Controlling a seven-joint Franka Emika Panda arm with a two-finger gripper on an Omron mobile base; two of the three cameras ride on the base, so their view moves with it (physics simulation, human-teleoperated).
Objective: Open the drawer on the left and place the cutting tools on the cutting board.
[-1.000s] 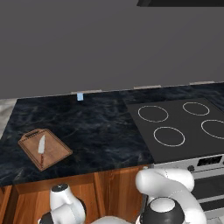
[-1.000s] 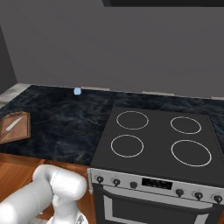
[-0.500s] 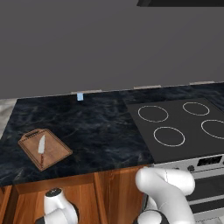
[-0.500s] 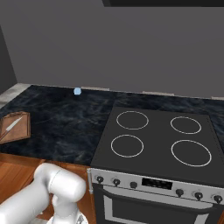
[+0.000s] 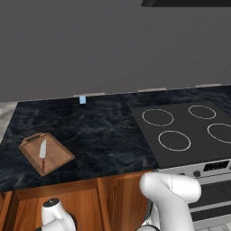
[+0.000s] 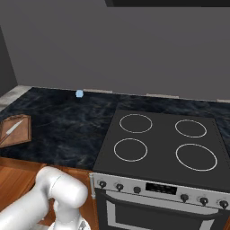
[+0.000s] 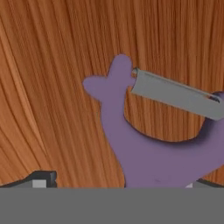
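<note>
The cutting board [image 5: 46, 153] lies flat on the dark marble counter [image 5: 99, 131], at the counter's left end and near its front edge, well apart from the cooktop [image 5: 187, 131]. The knife [image 5: 43, 153] rests on the board, white blade toward the wall and dark handle toward the counter's front edge; it lies wholly within the board's darker rim. In the right base view the same board [image 6: 15, 130] appears at the far left of the counter with the knife [image 6: 12, 129] on it.

Right of the board, a small light-blue object [image 5: 82, 99] stands at the back edge of the counter, against the wall. Further right, the cooktop occupies the counter's right end, with four ring burners; the oven control panel [image 6: 161, 188] sits below it.

Below the counter, to the right of the board, the white arm [image 5: 169, 198] descends in front of the wooden cabinet fronts [image 5: 67, 203].

In the hand view, the purple peeler [image 7: 144, 144] lies on a reddish-brown wood surface [image 7: 52, 87], its grey blade [image 7: 175, 94] spanning the two prongs. The gripper [image 7: 118, 183] is released, jaws fully spread; one dark fingertip [image 7: 41, 178] stands left of the peeler's stem, apart from it, and the peeler lies between the jaws, not grasped.
</note>
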